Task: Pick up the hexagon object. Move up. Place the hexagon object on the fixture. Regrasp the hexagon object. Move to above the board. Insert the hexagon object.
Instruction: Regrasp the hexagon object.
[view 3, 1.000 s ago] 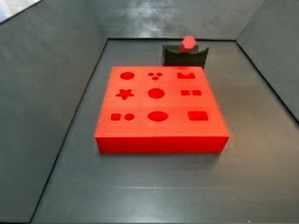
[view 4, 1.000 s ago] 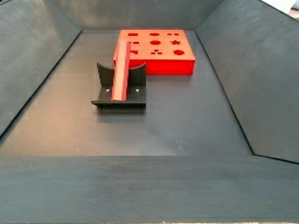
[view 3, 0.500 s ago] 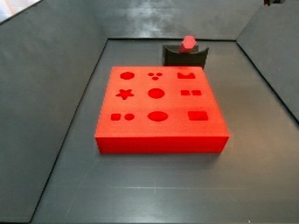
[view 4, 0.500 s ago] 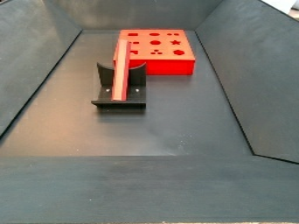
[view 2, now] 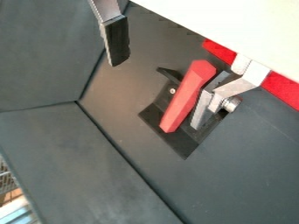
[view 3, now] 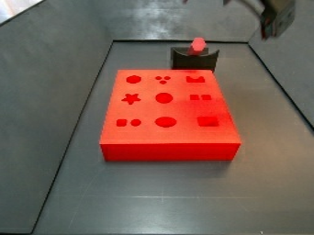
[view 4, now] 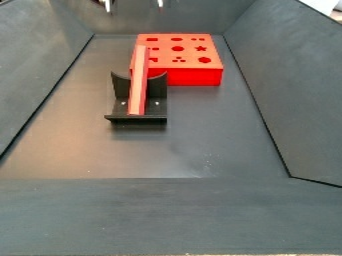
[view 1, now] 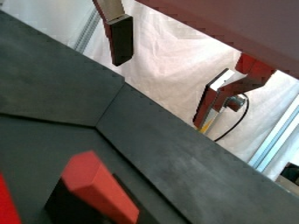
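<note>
The slim, matte red bar with a hexagon section [view 4: 138, 77] lies in the small dark grey fixture [view 4: 138, 108], an L-shaped bracket on a base plate. In a side view [view 3: 196, 44] only its red end shows, poking up above the dark block [view 3: 194, 61]. In a wrist view [view 2: 186, 94] it rests slanted along the bracket [view 2: 177, 131], nothing gripping it.

Just beside the fixture sits the large, thick red-orange rectangular board [view 3: 168, 114], its top marked with darker cut-outs — a star, circles, rectangles, small dots. In a side view [view 4: 181, 58] the board lies just beyond the fixture. Both stand on the dark grey table [view 4: 201, 150], which has sloping grey walls.

The tool [view 4: 134, 4] hangs high above the table, well apart from the bar; only its two fingertips show at the upper edge of that side view. In both wrist views one flat silver finger with a dark pad [view 1: 119, 39] [view 2: 115, 38] is clear, the opposite finger sits at the far side [view 2: 239, 84] — the tool is spread wide, with nothing between its fingers.
</note>
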Tool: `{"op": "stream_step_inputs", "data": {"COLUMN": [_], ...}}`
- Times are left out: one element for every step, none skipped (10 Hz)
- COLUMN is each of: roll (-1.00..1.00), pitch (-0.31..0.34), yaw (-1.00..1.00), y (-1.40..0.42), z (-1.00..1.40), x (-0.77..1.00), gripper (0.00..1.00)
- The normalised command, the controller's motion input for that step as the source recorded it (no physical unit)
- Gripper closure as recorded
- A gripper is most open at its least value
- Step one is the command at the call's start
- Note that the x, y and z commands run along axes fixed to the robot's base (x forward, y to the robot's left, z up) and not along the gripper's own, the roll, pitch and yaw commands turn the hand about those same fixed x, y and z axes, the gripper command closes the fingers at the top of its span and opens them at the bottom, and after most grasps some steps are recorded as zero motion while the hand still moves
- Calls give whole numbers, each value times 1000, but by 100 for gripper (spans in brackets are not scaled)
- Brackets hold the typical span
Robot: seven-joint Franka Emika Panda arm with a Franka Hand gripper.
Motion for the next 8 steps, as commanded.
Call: {"op": "stream_step_inputs", "data": {"roll": [80,75,77,76,72,76,80,81], "pitch": [-59,-71,-75,-68,-62,-46,-25,-8], "yaw": [88,64,54,22,8,0,-5,-5], "y": [33,30,26,20,15,9,-1,-3], "z": [-1000,-1000,-1000,-1000,-1000,-853,-636,-482], "x": [71,81,88,104,117,110,101,95], "gripper": [0,0,0,0,0,0,0,0]}}
